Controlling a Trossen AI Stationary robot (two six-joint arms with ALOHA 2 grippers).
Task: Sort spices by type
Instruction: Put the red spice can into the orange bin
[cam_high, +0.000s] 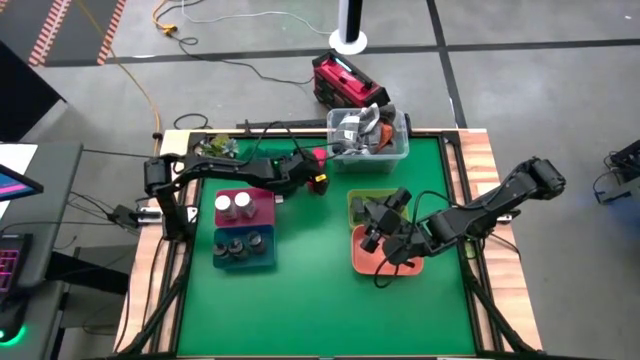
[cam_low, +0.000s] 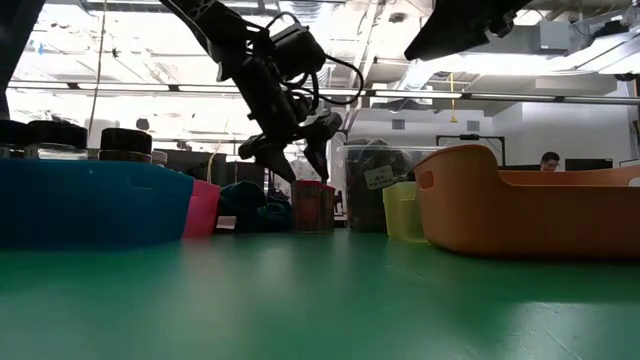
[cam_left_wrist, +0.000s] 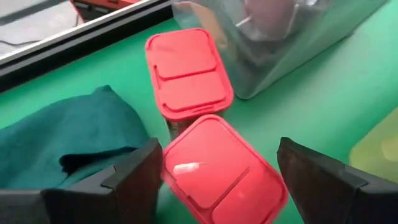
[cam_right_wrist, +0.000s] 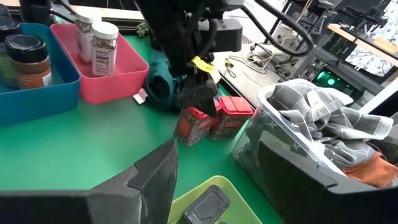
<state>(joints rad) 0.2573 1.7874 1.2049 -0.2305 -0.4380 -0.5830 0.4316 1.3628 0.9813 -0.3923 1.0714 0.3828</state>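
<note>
**Closing on the nearer red tin**

Picking up one of the two red-lidded tins is the step in hand, as I judge it. The left hand (cam_left_wrist: 217, 171) hangs open over the nearer red tin (cam_left_wrist: 221, 171), one finger on each side and not yet touching. To do this well, it should come straight down so both fingers meet the flat sides together, and stay clear of the second red tin (cam_left_wrist: 188, 71), which touches the first on its far side. A teal cloth (cam_left_wrist: 68, 134) lies just beside one finger and could snag. The clear tub (cam_high: 368, 135) sits close behind, so the lift should go up before it goes sideways.

Both tins are squarish, with bright red hinged lids; the low view shows dark speckled contents through the sides. They stand upright on the green desk (cam_high: 300, 310), toward the far side, left of the tub.

White-topped jars (cam_high: 233, 207) stand in the pink tray (cam_high: 262, 200), dark-lidded jars (cam_high: 238, 247) in the blue tray (cam_high: 262, 262). The right hand (cam_high: 372, 238) waits open over the orange tray (cam_high: 362, 262).
</note>
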